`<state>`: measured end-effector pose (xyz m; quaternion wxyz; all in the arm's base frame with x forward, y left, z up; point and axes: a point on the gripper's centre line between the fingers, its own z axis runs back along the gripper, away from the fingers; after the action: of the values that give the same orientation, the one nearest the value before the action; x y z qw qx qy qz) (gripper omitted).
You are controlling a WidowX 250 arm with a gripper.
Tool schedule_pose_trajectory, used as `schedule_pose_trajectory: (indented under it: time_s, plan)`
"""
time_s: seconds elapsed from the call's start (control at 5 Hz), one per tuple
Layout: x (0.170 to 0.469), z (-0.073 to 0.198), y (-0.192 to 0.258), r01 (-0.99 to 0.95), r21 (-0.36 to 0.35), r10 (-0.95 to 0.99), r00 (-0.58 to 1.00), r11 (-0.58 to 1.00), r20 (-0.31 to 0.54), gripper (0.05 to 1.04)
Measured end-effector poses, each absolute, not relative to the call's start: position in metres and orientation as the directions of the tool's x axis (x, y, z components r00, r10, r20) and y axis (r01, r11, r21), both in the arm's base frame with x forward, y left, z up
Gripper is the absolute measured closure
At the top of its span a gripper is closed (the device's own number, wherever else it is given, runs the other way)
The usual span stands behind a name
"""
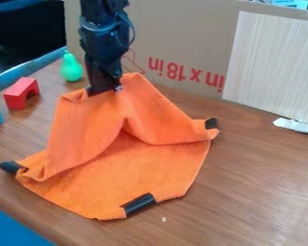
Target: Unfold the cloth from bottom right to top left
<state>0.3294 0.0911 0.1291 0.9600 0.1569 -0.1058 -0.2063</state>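
In the upper left part of the camera view, the black gripper (105, 90) was closed to about the cloth's thickness, clamping the top edge of the orange cloth (127, 161). The cloth occupied the left and centre of the frame: its clamped part stood raised in a peak, while its lower part lay on the wooden table (259, 192). Black tabs marked the left corner (10, 167), bottom edge (138, 204) and right corner (211, 123). The green pear (71, 67) stood just beside the gripper's left-hand side in the frame.

Step in hand, as judged: carrying the lifted flap across toward the top left. The next move called for completing that travel, lowering the flap flat, then releasing. Caution: early release could have let the flap fold back; excess pull could have dragged the whole cloth.
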Motion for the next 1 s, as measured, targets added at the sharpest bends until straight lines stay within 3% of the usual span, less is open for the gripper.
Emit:
schedule_pose_trajectory:
  time_s: [1.0]
  plan:
    - [0.374,0.132,0.142,0.420,0.284,-0.469,0.873,0.862,0.133,1.033]
